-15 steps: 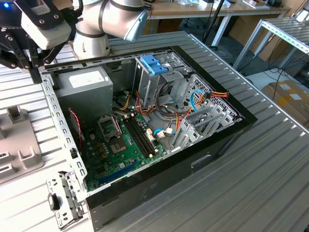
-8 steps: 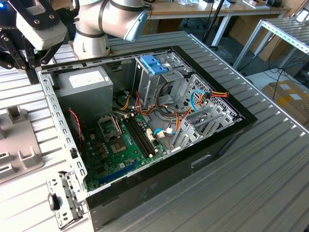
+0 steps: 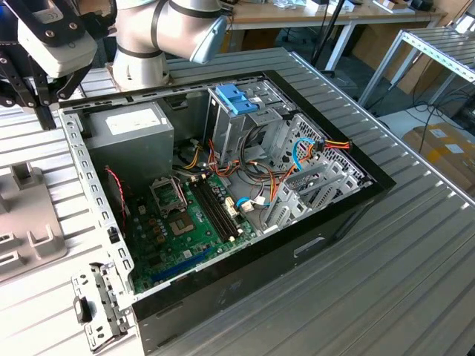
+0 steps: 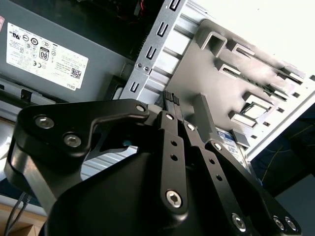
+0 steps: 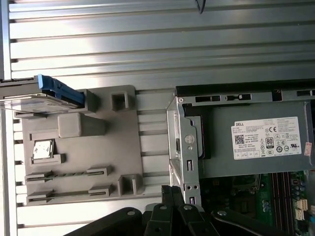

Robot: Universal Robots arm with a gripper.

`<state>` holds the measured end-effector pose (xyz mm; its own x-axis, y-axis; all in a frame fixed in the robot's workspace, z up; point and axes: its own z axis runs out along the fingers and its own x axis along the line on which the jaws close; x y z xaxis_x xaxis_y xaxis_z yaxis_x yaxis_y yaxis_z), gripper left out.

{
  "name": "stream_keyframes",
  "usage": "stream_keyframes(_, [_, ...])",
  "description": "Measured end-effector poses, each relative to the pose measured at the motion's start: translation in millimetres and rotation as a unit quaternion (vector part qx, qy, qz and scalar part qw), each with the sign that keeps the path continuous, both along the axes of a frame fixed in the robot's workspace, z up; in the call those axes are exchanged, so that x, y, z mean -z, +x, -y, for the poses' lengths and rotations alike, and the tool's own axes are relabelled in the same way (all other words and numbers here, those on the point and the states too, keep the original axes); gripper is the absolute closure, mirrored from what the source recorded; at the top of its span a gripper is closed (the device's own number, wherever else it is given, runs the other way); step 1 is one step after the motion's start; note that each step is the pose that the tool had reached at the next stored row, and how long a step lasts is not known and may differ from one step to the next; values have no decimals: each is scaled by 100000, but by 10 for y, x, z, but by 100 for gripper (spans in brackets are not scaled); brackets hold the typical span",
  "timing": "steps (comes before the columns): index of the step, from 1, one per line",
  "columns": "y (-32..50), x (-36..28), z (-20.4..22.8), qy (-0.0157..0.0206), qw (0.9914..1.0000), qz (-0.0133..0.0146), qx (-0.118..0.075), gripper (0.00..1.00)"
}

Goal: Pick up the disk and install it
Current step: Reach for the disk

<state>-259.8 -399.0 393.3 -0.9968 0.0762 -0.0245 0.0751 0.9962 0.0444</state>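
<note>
The one disk (image 5: 56, 88) stands on edge in a slot of the single grey holder (image 5: 98, 152), blue rail exposed, likely for easy gripping. The holder sits on the surface at nine o'clock from the one open case (image 3: 245, 278) in the exterior view. The lone claw (image 4: 172, 97), closed and empty, hangs near the case's edge.

One gripper (image 4: 171, 97) has two fingers (image 4: 167, 132). To one side of the fingers lies one grey fixture tray (image 5: 128, 147) holding one disk (image 5: 39, 98). To the other side is one open computer case (image 3: 245, 282), containing one power supply (image 5: 266, 137), one motherboard (image 3: 178, 230) and one light-blue bracket (image 3: 236, 98).
</note>
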Motion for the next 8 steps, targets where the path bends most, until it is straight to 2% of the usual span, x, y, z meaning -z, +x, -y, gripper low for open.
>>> stream_keyframes(8, [-70,0,0,-2,100000,0,2,89])
